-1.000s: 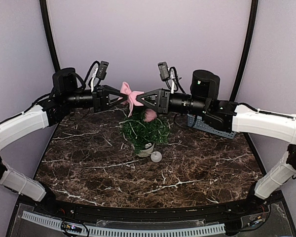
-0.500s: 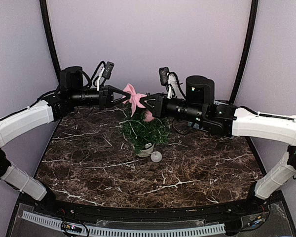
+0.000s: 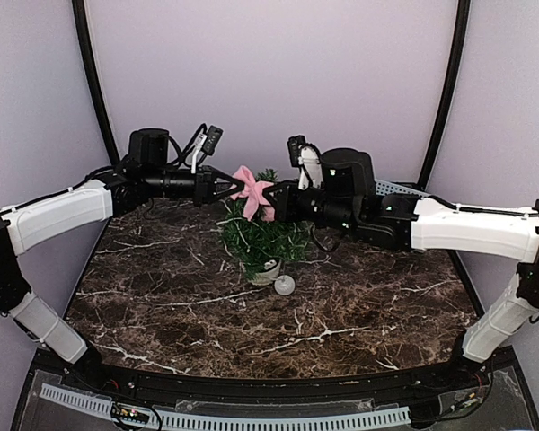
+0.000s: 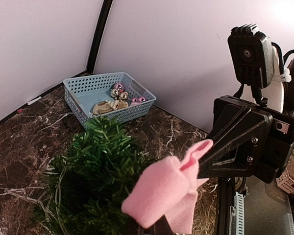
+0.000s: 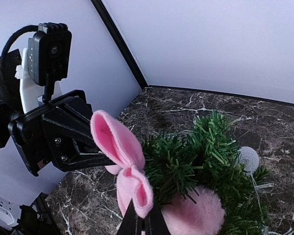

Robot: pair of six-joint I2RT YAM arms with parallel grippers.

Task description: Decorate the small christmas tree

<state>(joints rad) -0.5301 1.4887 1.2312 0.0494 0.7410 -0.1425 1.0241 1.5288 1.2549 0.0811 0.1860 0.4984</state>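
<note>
The tree (image 3: pixel 262 238) stands near the middle of the table (image 3: pixel 162 296), a little toward the far side. It is a bushy cone of dark-green plastic needles in a small round white pot (image 3: pixel 268 271). The table top is dark brown marble with thin white veins. A smooth white ball (image 3: pixel 285 285) lies just beside the pot, on its near right.

At the tip of the tree there is a bow (image 3: pixel 251 189) of soft pink felt with rounded loops. The left gripper (image 3: pixel 226 184) comes to it from the left and the right gripper (image 3: pixel 277 196) from the right. Both have black, wedge-shaped fingers, and both are closed on the bow, one on each side.

The left wrist view shows what the top view mostly hides behind the right arm: a light-blue plastic basket (image 4: pixel 132 112) with lattice walls, near the far wall. Inside it are shiny pink and gold baubles (image 4: pixel 120 92) and something beige that I cannot identify.

The right wrist view shows a fluffy pink pompom (image 5: pixel 193 213) sitting in the branches just below the bow. It also shows the bow's tail coming straight out of the closed right fingers (image 5: pixel 137 223).
</note>
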